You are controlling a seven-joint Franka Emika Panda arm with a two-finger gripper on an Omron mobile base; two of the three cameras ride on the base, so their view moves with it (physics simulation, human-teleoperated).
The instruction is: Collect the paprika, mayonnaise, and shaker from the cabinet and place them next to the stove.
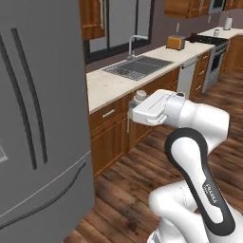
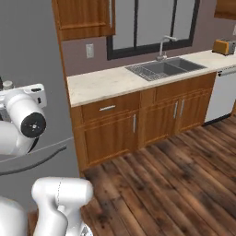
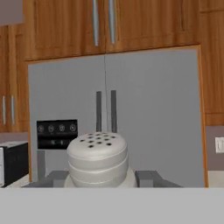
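Grey steel takes up most of the scene: a big fridge (image 1: 42, 118) is parked right at the base's left, with wooden wall cabinets (image 3: 105, 26) seen above it in the hand view. Next down, a long pale counter (image 1: 114, 85) with a sink (image 1: 135, 66) is run along the wall, and the stove (image 1: 209, 40) is found way off at its far end, past the toaster (image 1: 175, 42).

So that's the relation that counts: the stove lies well away from the gripper (image 3: 98, 179), off along the counter's length, and a long carry is probably called for.

The arm is kept folded close to the base, elbow high, hand held level out front at about counter height.

Smallest thing: the shaker (image 3: 97, 159), kept upright with its holed top up, is pinched between the two fingertips (image 3: 57, 178), which are pressed in against its sides.
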